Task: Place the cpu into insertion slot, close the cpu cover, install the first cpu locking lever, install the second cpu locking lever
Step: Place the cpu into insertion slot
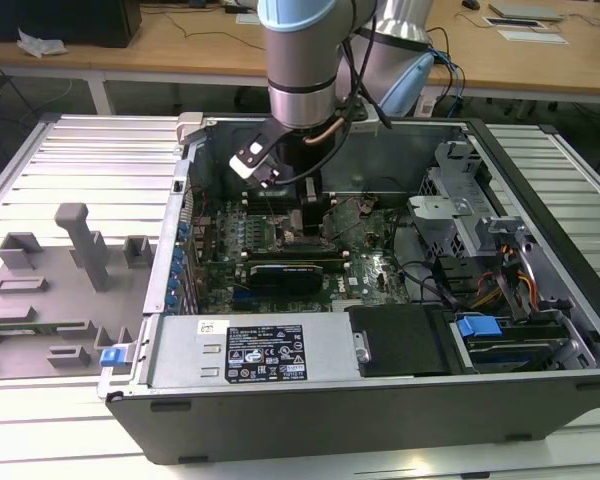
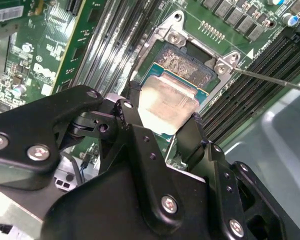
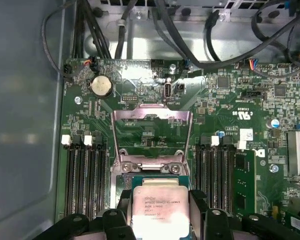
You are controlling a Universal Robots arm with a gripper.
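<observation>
Now the gripper is pinching the cpu over the insertion slot; tipping could scratch its contacts.

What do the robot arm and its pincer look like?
The arm is a silver-grey tube with pale blue joint caps; black cables and one copper-coloured cable run along it. The pincer is black, of angular linked plates with silver screws.

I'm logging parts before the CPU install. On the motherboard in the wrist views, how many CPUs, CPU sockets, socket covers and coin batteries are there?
cpu: 1
insertion slot: 1
cpu cover: 1
coin battery: 1
Total: 4
</observation>
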